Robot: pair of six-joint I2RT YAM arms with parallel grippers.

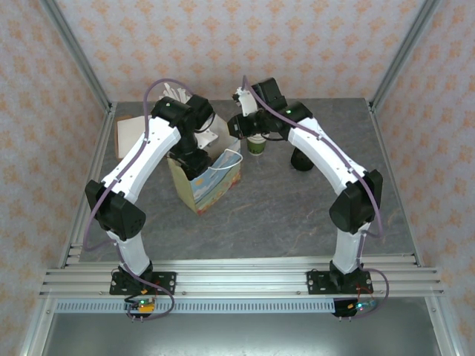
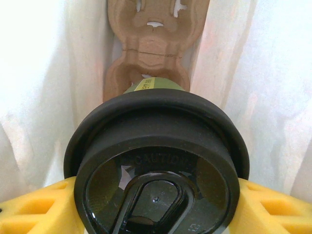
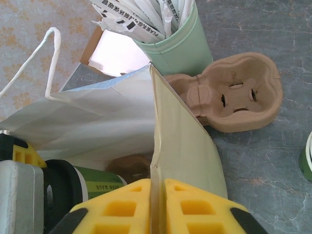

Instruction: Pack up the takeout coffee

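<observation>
Cup position: takeout coffee (image 2: 156, 165) inside the paper bag (image 1: 215, 189), below its mouth and above a pulp carrier (image 2: 153, 44) at the bag's bottom; whether base and carrier touch cannot be told.
Cup axis: long axis along the bag's depth; lid toward the mouth, green-banded base toward the carrier.
Left fingers (image 2: 34, 209): partway apart, clamped on opposite sides of the lid.
Right fingers (image 3: 122, 204): slightly apart astride the edge of one bag wall, closing on it.
Edges and room: bag walls close on both sides of the cup; narrow margin around the lid; bag mouth spread.
Outside the bag: second carrier (image 3: 239, 97) on the desk (image 3: 263, 161), just beside the bag and a pale green holder (image 3: 170, 44) of wrapped sticks.
Materials: lid glossy black plastic, round, embossed "CAUTION"; bag interior white paper, creased; carriers brown moulded pulp; fingers yellow, ribbed; desk grey, stone-patterned.
</observation>
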